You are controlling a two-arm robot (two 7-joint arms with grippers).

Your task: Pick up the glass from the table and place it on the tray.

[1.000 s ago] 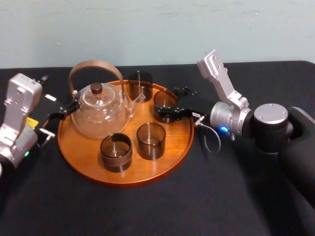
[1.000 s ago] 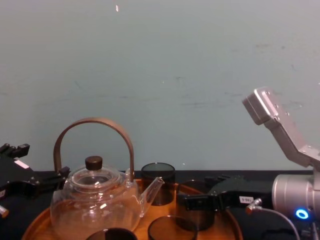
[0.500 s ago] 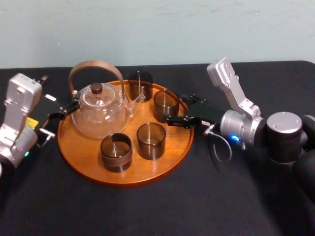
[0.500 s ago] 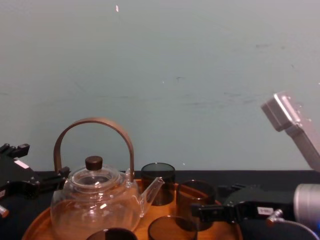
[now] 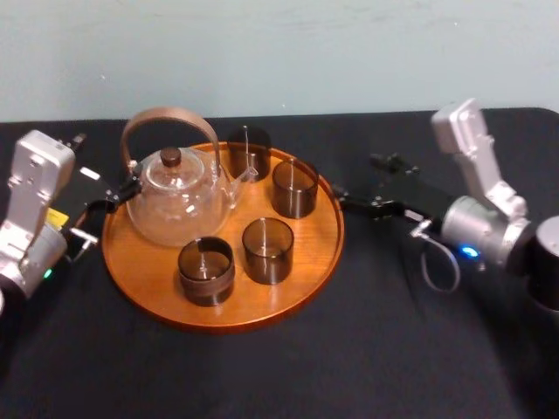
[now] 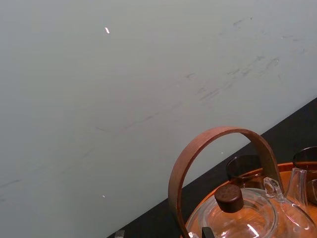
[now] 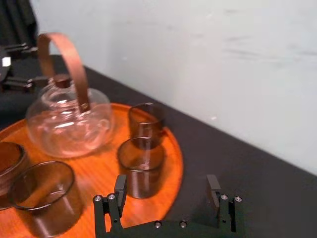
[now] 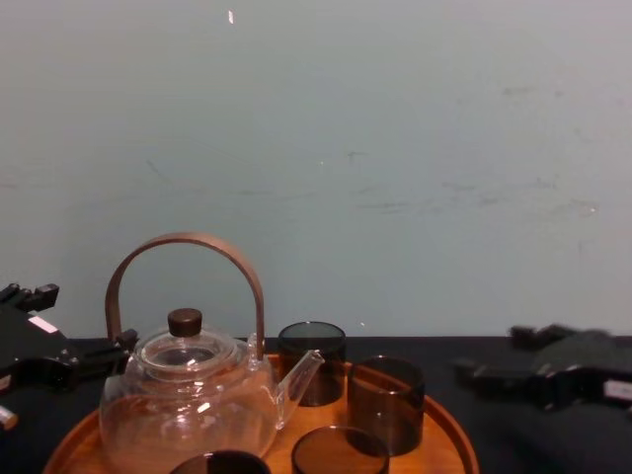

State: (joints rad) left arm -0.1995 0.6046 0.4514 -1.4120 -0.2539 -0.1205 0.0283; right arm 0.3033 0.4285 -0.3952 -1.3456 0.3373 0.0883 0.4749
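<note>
Head view, glass (image 5: 294, 188) upright on tray (image 5: 157, 272), right hand (image 5: 355, 177) spread and empty beside the rim, left hand (image 5: 109, 199) by teapot (image 5: 179, 199).

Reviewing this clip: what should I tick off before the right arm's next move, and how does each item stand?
1. Dark glass nearest the right gripper stands upright inside the tray rim: ok.
2. Right gripper open, holding nothing: ok.
3. Right gripper apart from that glass, by the tray's right edge above the table: ok.
4. Left gripper clear of the teapot: cannot tell.
</note>
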